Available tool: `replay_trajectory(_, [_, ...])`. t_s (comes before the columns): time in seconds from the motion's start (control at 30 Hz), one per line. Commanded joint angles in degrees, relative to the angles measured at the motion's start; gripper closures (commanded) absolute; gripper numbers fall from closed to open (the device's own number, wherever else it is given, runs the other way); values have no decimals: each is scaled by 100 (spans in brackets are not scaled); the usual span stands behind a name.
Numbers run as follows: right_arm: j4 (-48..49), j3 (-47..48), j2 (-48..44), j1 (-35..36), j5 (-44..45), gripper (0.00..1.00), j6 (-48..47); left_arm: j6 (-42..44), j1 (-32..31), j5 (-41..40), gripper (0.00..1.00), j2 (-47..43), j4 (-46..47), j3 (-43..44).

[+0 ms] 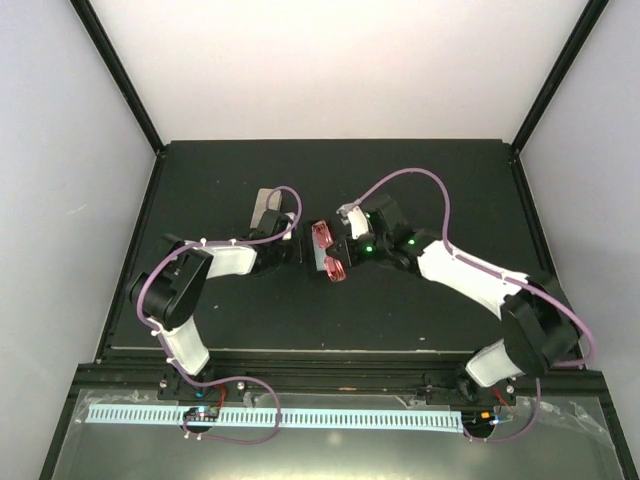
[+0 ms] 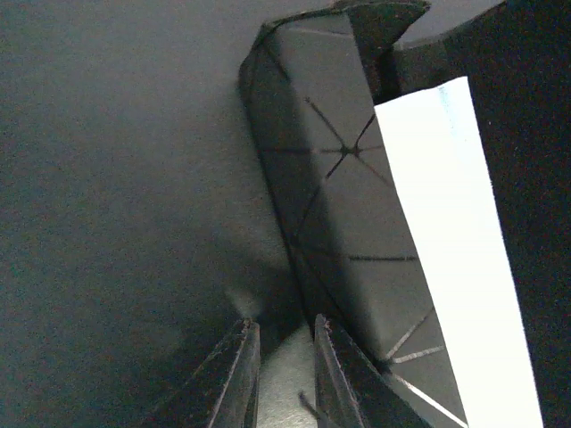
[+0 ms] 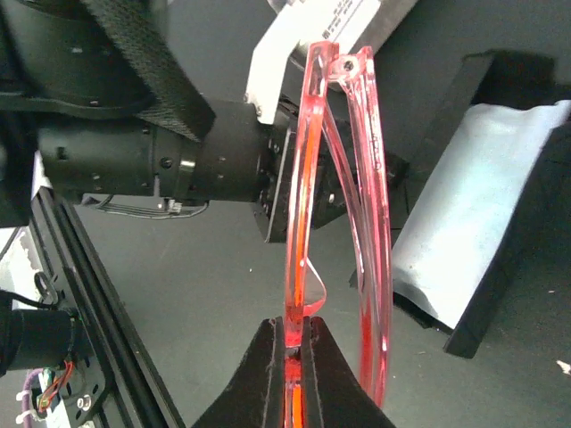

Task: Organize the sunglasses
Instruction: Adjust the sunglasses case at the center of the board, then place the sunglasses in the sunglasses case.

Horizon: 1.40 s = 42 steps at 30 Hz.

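Note:
My right gripper [image 1: 341,252] [image 3: 293,334] is shut on the red sunglasses [image 1: 326,250] [image 3: 302,178], pinching the front frame near its bridge. The pair is held upright above the table, with a folded temple curving to the right. My left gripper [image 1: 296,254] [image 2: 284,328] sits just left of the glasses, low over the table. Its jaws stand a narrow gap apart with nothing between them. Ahead of it lies a black case [image 2: 330,178] [image 3: 473,330] with a light blue cloth [image 2: 455,250] [image 3: 486,205] on it. The black sunglasses are out of view.
The left arm's wrist [image 3: 178,165] fills the space directly behind the held glasses. A greyish case flap [image 1: 266,208] lies beyond the left gripper. The black table [image 1: 420,180] is bordered by raised black rails, and a rail with cables runs along the near edge.

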Motion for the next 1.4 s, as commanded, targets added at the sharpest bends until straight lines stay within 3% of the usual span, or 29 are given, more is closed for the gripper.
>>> replay_trajectory(0.0, [-360, 642, 509, -6, -164, 99, 294, 249, 12, 461, 83, 112, 161, 238])
replay_trajectory(0.37, [-487, 1623, 1773, -6, 493, 99, 1768, -210, 41, 201, 82, -12, 109, -14])
replay_trajectory(0.93, [-774, 2139, 2697, -13, 1505, 99, 1692, -433, 72, 329, 79, -289, 181, -327])
replay_trajectory(1.37, [-853, 2344, 3069, -12, 1431, 99, 1623, -470, 74, 451, 79, -270, 237, -324])
